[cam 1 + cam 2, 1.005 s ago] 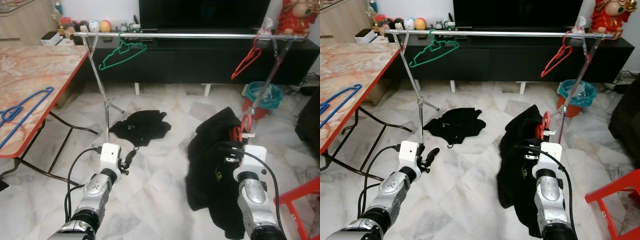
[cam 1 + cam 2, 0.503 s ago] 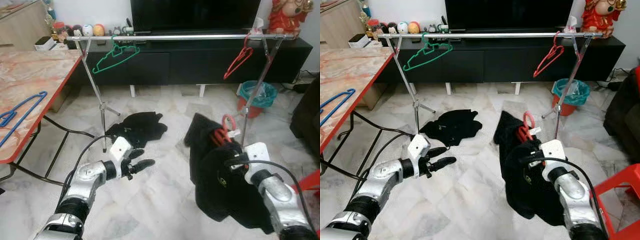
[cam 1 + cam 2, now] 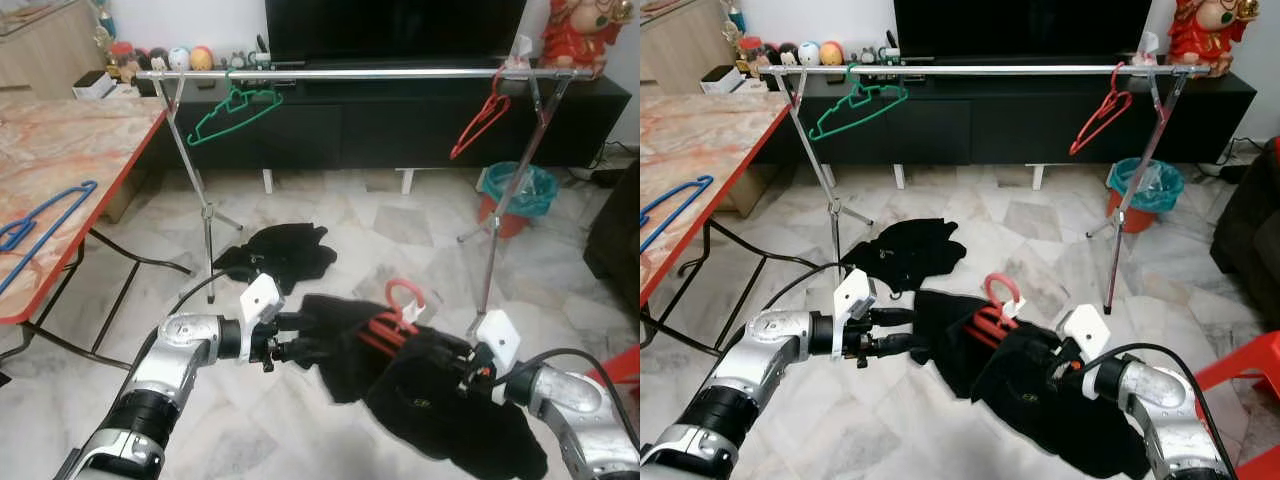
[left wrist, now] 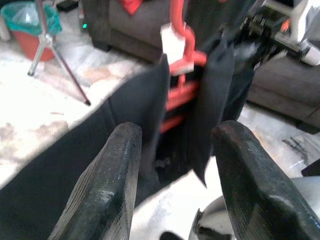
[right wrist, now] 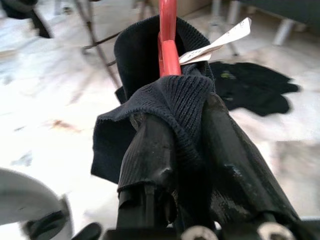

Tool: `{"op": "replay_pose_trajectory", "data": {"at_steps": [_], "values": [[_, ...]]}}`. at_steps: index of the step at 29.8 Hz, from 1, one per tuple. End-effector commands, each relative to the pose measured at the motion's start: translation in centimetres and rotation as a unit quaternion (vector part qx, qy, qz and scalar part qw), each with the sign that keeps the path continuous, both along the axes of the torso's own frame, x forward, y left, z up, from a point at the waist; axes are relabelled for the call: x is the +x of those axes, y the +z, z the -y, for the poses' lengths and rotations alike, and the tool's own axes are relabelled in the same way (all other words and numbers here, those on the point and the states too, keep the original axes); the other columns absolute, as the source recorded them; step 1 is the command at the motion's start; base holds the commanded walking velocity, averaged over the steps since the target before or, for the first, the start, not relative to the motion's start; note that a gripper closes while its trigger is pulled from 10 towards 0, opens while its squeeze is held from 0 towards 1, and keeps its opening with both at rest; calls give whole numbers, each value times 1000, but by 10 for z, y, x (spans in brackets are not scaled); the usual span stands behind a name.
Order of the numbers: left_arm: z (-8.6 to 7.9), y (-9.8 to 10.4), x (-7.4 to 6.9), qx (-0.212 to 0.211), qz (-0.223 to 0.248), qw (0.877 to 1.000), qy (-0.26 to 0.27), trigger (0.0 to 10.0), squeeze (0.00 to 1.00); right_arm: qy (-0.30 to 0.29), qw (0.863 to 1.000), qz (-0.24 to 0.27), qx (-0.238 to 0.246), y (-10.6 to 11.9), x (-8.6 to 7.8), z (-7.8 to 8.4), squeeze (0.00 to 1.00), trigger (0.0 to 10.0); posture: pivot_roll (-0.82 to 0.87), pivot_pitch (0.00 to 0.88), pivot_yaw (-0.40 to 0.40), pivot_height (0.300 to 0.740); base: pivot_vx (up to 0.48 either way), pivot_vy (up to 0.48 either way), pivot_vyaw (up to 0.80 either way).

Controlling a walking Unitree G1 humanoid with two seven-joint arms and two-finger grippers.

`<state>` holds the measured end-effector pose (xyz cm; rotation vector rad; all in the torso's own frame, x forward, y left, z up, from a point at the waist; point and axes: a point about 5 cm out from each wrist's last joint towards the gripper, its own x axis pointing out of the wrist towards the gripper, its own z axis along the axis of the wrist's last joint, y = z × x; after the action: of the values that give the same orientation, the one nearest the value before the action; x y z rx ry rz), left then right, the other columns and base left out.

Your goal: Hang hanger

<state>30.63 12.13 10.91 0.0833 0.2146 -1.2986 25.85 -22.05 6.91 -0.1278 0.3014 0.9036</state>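
Black shirt (image 3: 430, 395) now stretched between tools

No legible text or labels

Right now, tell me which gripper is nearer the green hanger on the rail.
Left. The left gripper is low at the black shirt, below and right of the green hanger; the right gripper, shut on that shirt, is farther right.

Floor: pale marble tiles (image 3: 330, 430), glossy under even light.
TV unit: long black cabinet (image 3: 400, 120) against the white wall, dark screen (image 3: 395, 30) above.
Table: marble-patterned top (image 3: 60, 150), red edge (left side).
Bin: teal-lined bucket (image 3: 522, 195).
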Motion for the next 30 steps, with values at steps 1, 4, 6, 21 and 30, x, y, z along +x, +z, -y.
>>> {"op": "replay_pose_trajectory", "data": {"at_steps": [1,4,6,21,30], "values": [[0,10,-2,-11,4,1000,-21,10000,0,39,999,9,17,13,0,-5,0,10000,-61,0,5,740,0,0,0],[3,13,-2,-16,7,1000,-26,10000,796,59,998,6,22,16,0,-8,0,10000,-61,0,1,740,0,0,0],[4,14,-3,-20,6,999,-29,10000,1000,68,997,3,28,18,0,-9,0,10000,-61,0,-4,740,0,0,0],[13,18,-13,-21,2,998,-65,10000,1000,144,988,-25,53,28,-10,-17,0,10000,-69,0,-22,740,0,0,0],[18,17,-19,-13,-5,995,-101,10000,1000,157,986,-17,56,33,-8,-23,0,10000,-73,0,-19,740,0,0,0]]}}
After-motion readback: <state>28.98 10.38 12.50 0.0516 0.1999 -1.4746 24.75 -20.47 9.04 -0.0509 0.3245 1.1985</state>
